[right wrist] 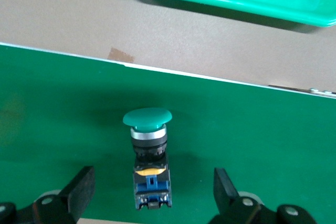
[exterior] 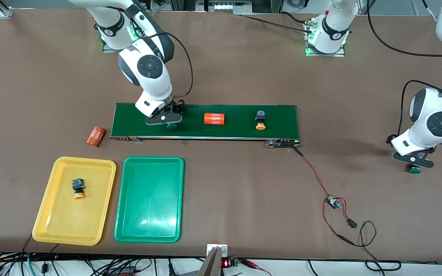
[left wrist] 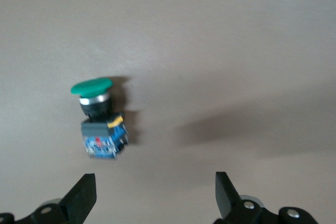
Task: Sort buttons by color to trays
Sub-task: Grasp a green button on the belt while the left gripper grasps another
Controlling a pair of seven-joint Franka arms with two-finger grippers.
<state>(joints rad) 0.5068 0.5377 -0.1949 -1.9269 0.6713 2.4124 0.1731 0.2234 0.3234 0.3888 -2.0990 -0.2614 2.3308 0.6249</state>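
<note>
A green-capped button (right wrist: 149, 156) lies on the dark green belt (exterior: 240, 128), its cap (exterior: 172, 125) showing under my right gripper (exterior: 165, 119). That gripper (right wrist: 152, 188) is open, and the button's blue body sits between its fingers without touching them. A second green-capped button (left wrist: 98, 116) lies on the bare table at the left arm's end (exterior: 415, 170). My left gripper (exterior: 413, 164) hangs open just over it, the button off to one side of the finger gap (left wrist: 156, 195). One orange-capped button (exterior: 260, 119) lies on the belt, another (exterior: 78, 189) in the yellow tray (exterior: 52, 218). The green tray (exterior: 150, 207) lies beside it.
An orange "4680" cylinder (exterior: 214, 119) lies mid-belt, between the right gripper and the orange-capped button. Another cylinder (exterior: 96, 136) lies on the table off the belt's end. Red and black wires with a small controller (exterior: 332, 202) trail from the belt's other end toward the front camera.
</note>
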